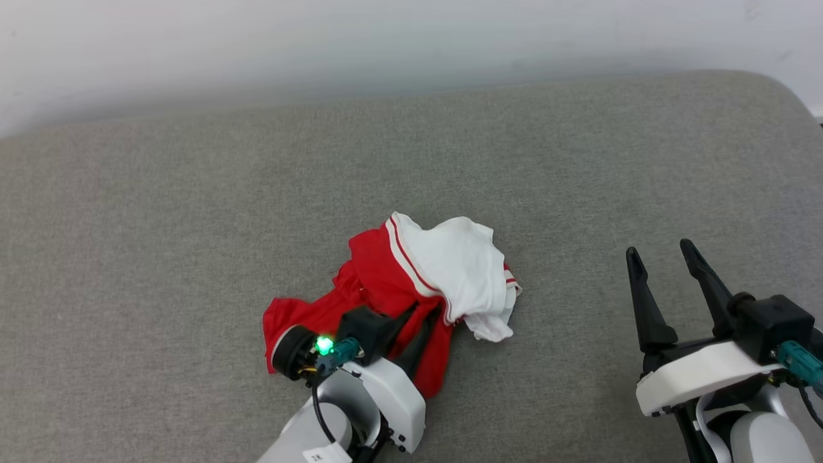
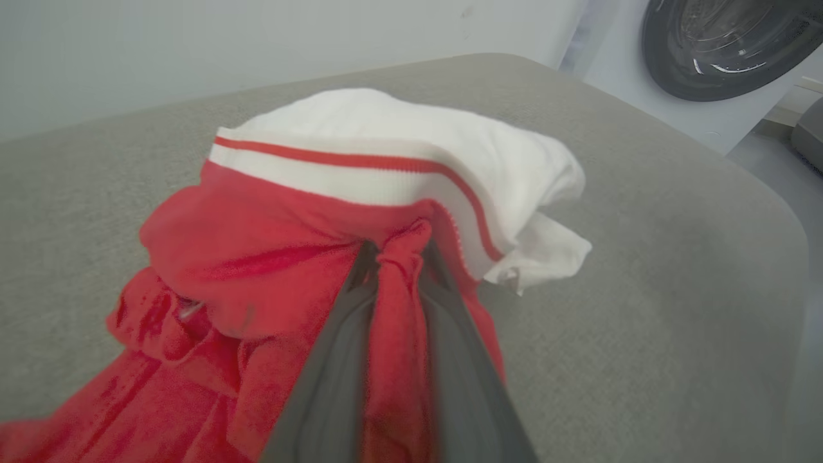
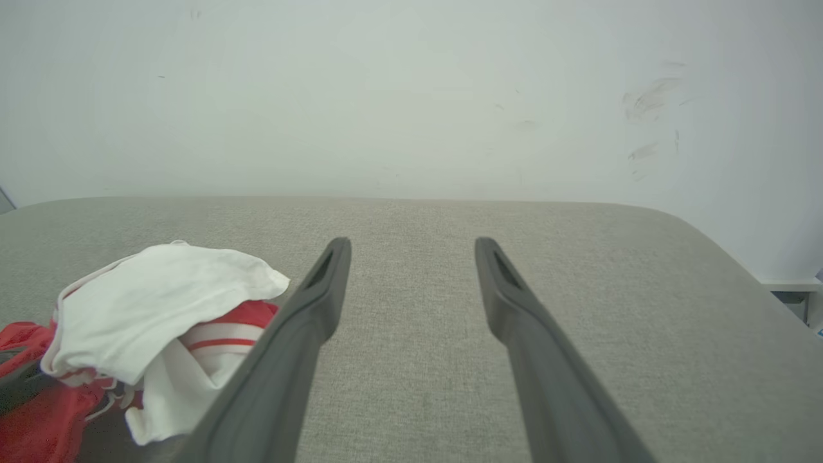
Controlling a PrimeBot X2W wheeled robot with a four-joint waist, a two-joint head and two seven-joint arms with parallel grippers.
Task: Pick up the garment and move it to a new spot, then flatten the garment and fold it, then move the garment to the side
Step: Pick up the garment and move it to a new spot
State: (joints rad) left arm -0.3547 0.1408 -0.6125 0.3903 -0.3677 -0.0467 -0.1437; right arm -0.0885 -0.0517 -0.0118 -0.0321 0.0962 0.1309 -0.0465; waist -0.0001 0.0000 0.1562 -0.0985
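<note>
- The garment (image 1: 411, 276), red with white sleeves, lay crumpled in a heap near the middle of a grey padded surface (image 1: 161, 225).
- The left gripper (image 2: 395, 254) was clamped on a bunched red fold.
- The right gripper (image 1: 662, 254) hovered well apart, fingers spread.

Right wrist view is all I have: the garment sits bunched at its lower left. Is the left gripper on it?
Observer: Yes. In the left wrist view the left gripper is shut on a gathered red fold of the garment.
Operator: Is there anything past the cushion besides the wall?
Observer: In the left wrist view, a washing machine door shows beyond the rounded corner of the grey cushion.
</note>
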